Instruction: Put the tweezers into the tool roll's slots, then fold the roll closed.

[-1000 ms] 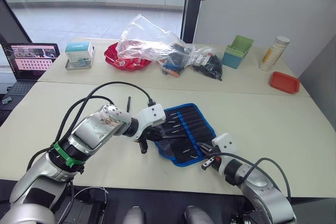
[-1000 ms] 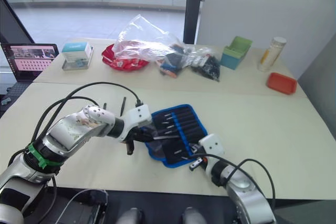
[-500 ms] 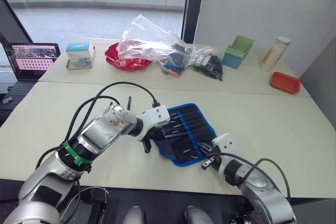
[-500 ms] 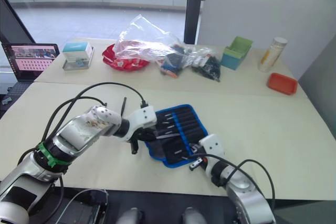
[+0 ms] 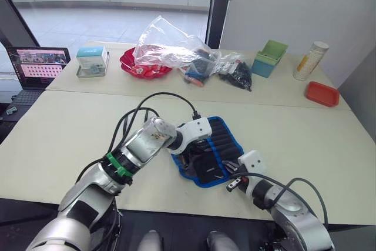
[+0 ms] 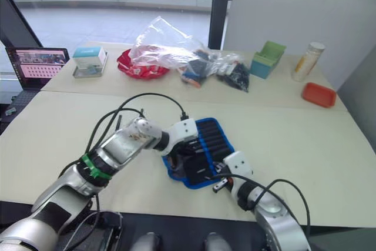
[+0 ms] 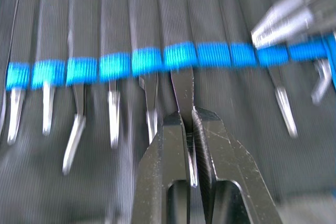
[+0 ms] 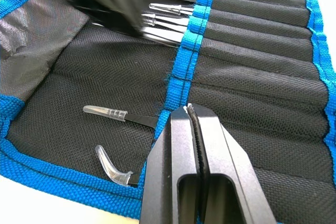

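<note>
the left claw [image 7: 187,145] pinches a tweezer [image 7: 182,94] half into its slot [image 7: 178,11] in the tool roll [image 5: 230,139], and the right claw [image 8: 195,129], pressed together, pins the fabric; a skewed push could bunch the pocket.

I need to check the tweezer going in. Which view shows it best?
Left wrist view: the left gripper is shut on the tweezer, entering a slot at the blue band. Eye views hide it behind the arm; right wrist view shows blur there.

Ribbed matt black cloth on the tool roll [image 8: 247,72], woven blue edging, shiny metal tweezers [image 7: 181,90] with clear plastic tip caps, scuffed black gripper fingers [image 7: 215,156]
</note>
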